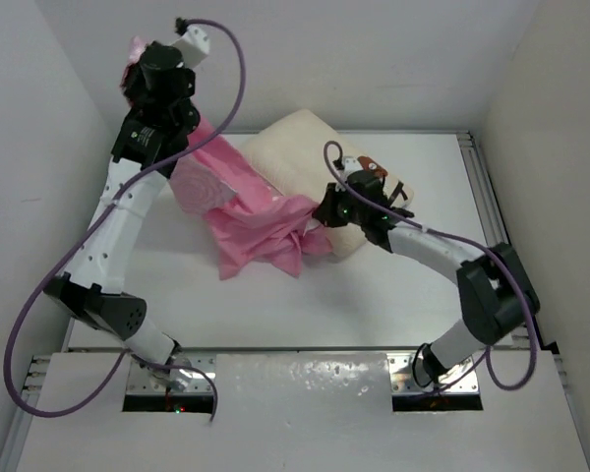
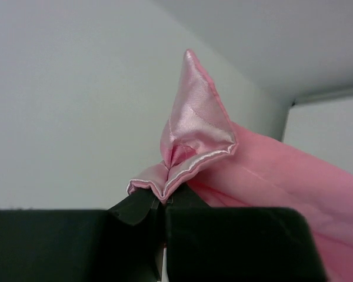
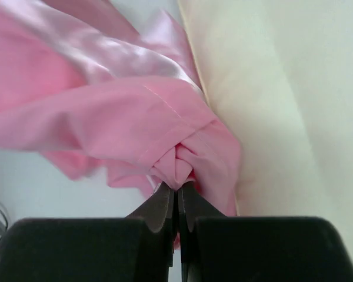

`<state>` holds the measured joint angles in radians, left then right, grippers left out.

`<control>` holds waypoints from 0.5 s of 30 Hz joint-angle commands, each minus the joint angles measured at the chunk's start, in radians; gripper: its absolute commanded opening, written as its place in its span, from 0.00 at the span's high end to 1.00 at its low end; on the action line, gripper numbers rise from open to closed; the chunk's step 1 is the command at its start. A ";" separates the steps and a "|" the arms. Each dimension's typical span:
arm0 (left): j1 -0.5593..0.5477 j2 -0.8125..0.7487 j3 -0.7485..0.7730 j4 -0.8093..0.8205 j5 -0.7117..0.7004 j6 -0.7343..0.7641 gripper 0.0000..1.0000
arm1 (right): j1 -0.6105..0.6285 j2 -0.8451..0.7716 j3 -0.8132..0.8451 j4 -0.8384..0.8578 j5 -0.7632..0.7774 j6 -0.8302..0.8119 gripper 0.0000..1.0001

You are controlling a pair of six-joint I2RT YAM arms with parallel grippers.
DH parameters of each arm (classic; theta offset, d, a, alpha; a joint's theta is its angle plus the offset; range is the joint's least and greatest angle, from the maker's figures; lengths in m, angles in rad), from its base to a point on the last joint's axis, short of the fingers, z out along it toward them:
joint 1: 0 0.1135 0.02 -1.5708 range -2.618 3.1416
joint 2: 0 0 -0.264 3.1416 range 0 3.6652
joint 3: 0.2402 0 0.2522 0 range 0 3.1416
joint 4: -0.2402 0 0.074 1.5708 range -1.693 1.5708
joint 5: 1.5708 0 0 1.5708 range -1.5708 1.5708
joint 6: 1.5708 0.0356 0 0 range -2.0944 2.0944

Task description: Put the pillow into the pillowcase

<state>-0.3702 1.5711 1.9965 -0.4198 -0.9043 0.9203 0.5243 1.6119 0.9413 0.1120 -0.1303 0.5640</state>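
Pillowcase (image 1: 251,221) tight in left hand (image 2: 162,202) and right hand (image 3: 177,191), against pillow (image 1: 290,147).

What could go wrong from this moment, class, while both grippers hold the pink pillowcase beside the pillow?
1. The left gripper pinches only a small hemmed corner of the shiny pillowcase, so the fabric may slip out under tension.
2. The right gripper clamps a bunched wad, possibly both layers, so the mouth may not open.
3. The pillowcase drapes against the pillow, so pulling could drag the pillow along.
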 commanded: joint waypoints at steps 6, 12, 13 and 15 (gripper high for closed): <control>0.462 -0.073 -0.286 -0.165 0.140 -0.201 1.00 | 0.026 -0.175 0.013 0.092 -0.330 -0.137 1.00; 0.574 0.116 -0.403 -0.083 0.162 -0.162 1.00 | 0.020 -0.092 0.149 0.045 -0.589 -0.142 1.00; 0.577 0.215 -0.334 -0.102 0.172 -0.173 1.00 | 0.016 -0.070 0.198 0.026 -0.610 -0.147 1.00; 0.577 0.400 -0.125 -0.166 0.183 -0.230 0.87 | 0.011 -0.017 0.253 -0.050 -0.621 -0.154 1.00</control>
<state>0.2222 1.7885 1.6760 -0.5926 -0.7727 0.7570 0.5476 1.5467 1.0935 0.1001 -0.6315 0.4427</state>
